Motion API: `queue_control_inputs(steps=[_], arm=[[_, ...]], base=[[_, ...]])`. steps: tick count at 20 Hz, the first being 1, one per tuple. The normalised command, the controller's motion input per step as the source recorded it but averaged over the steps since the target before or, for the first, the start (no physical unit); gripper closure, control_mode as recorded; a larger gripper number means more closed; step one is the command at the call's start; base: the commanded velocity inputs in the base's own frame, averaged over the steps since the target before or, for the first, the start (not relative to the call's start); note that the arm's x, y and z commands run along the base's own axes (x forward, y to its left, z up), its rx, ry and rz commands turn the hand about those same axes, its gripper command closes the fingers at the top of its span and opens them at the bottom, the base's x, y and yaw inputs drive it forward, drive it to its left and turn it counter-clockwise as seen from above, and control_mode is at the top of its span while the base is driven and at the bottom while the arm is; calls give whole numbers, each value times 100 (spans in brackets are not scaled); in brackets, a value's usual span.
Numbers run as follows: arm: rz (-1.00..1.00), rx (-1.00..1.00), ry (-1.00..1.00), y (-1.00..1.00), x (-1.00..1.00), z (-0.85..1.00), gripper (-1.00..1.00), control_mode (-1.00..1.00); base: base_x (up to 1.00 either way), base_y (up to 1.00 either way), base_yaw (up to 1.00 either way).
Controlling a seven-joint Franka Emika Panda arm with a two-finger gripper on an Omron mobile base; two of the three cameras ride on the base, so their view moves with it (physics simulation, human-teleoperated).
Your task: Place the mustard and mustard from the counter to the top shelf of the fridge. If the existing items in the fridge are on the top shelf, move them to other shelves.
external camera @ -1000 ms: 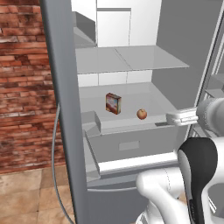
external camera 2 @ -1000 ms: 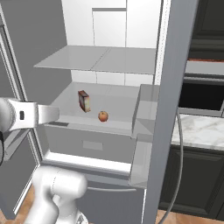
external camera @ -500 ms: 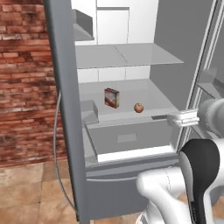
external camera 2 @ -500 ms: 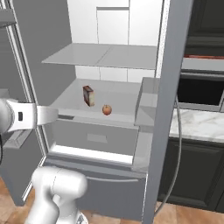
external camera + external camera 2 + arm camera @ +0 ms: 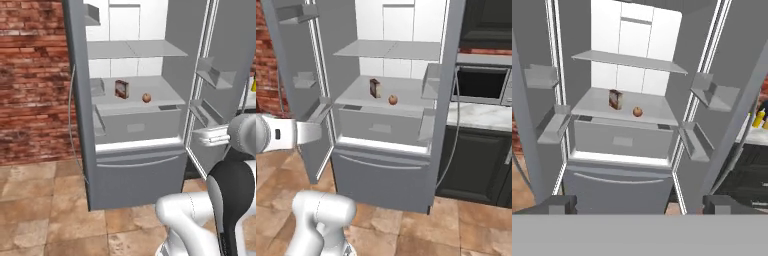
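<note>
- The gripper (image 5: 637, 202) hangs in front of the open fridge (image 5: 135, 165), its fingers spread wide and holding nothing.
- On the wide white shelf (image 5: 657, 107) over the grey drawer (image 5: 622, 140), a small box (image 5: 615, 99) stands upright, with an apple (image 5: 637, 111) just beside it.
- The top shelf (image 5: 632, 61) above is bare.
- Far right, a mustard bottle (image 5: 759, 118) stands on the counter (image 5: 481, 116).

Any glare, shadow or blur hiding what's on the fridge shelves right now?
Left base view: flat, even render, no glare; box and apple crisp on the white shelf. Right base view: same, soft shading under the top shelf. Hand view: wide-angle lean on the doors; mustard bottles small at the right edge.
</note>
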Motion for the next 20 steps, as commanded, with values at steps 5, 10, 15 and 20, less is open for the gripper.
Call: queue_control_inputs(steps=[5,10,15,20], arm=[[0,0,0,0,0,0,-100,100],[0,0,0,0,0,0,-100,100],[0,0,0,0,0,0,-100,100],[0,0,0,0,0,0,-100,100]], base=[[-87,-21,-40],[-51,-38,-67],[15,-82,-66],[91,-85,-37]])
